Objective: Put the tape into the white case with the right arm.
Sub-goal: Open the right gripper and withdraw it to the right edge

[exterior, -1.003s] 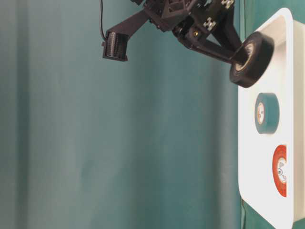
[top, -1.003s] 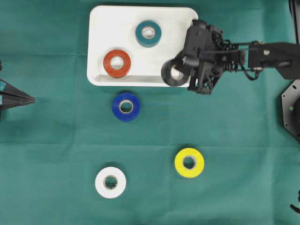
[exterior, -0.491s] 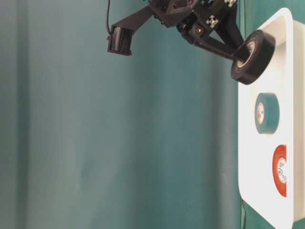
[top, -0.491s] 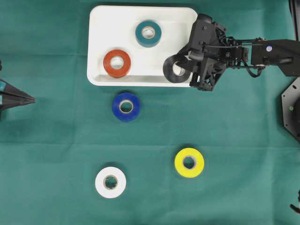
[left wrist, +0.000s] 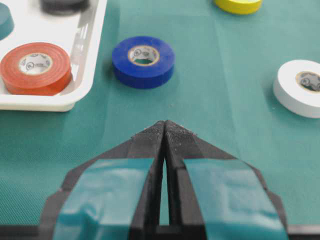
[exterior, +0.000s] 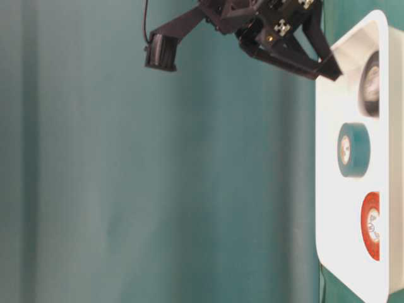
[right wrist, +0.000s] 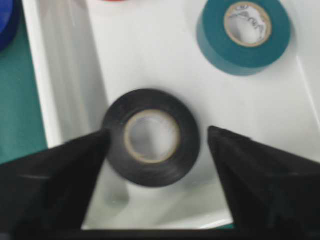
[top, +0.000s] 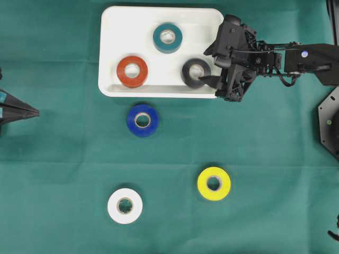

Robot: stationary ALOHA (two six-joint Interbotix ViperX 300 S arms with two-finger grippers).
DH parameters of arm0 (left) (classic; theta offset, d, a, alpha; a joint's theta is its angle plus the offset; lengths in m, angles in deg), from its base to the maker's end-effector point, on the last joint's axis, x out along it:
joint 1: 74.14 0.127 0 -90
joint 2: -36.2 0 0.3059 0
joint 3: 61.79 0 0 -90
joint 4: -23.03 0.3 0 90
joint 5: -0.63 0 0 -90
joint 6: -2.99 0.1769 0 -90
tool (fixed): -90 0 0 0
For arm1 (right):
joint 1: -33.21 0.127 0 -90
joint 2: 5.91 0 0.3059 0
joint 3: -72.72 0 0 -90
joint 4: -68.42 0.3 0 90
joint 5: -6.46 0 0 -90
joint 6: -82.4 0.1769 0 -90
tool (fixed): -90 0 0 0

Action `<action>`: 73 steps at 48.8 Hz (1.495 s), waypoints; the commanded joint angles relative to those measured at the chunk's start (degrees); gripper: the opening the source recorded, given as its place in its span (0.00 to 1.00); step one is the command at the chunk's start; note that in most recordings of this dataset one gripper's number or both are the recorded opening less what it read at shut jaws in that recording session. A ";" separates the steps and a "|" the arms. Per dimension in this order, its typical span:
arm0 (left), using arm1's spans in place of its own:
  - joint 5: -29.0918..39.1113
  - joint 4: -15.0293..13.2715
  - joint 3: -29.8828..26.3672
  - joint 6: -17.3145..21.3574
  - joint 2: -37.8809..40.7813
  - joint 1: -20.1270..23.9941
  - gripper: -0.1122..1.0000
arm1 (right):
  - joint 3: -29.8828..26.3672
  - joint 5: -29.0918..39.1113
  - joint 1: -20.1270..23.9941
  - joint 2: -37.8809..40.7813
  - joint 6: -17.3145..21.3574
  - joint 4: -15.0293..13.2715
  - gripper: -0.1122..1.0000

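The black tape [top: 195, 71] lies flat on the floor of the white case [top: 159, 13], near its front right corner. Above it hangs my right gripper [top: 210, 67], open, with one finger on each side of the roll and nothing held. From the right wrist, the black tape [right wrist: 152, 137] sits between the spread fingers [right wrist: 65, 170] on the white case [right wrist: 150, 60]. At table level the right gripper [exterior: 328, 66] points down at the case [exterior: 334, 189]. My left gripper [left wrist: 165, 122] is shut and empty at the left edge [top: 34, 112].
A teal roll [top: 168, 37] and a red roll [top: 132, 71] also lie in the case. On the green cloth are a blue roll [top: 142, 120] just in front of the case, a yellow roll [top: 214, 183] and a white roll [top: 125, 206].
The right gripper has opened and let go of the black tape, which dropped from its tilted hold above the case rim to lie flat inside. The left arm has not moved.
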State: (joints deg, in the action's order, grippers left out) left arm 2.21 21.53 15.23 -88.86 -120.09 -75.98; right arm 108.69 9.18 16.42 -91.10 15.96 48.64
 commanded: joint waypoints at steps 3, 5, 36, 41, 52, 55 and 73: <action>-0.53 0.00 -0.62 0.00 0.53 0.18 0.10 | 0.09 -0.53 -0.18 -0.44 -0.09 -0.18 0.79; -0.53 0.00 -0.62 0.00 0.53 0.18 0.10 | 0.26 -0.53 -0.18 -0.44 -0.09 -0.18 0.87; -0.53 0.00 -0.62 -0.09 0.44 0.18 0.10 | 15.29 -0.62 -0.09 -17.75 0.09 -0.18 0.87; -0.53 0.00 -0.62 -0.09 0.53 0.18 0.10 | 18.81 -0.79 -0.09 -23.12 0.18 -0.18 0.87; -0.53 0.00 -0.62 -0.09 0.44 0.18 0.10 | 25.40 -1.93 -0.09 -32.70 0.18 -0.18 0.87; -0.53 0.00 -0.62 -0.09 0.44 0.18 0.10 | 26.81 -1.85 -0.09 -34.45 0.18 -0.18 0.87; -0.53 0.00 -0.62 -0.09 0.44 0.18 0.10 | 29.88 -2.11 0.70 -39.20 0.44 -0.18 0.87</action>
State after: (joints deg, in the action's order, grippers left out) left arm 2.21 21.53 15.23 -88.86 -120.09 -75.98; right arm 138.92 7.69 16.42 -130.04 16.31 48.55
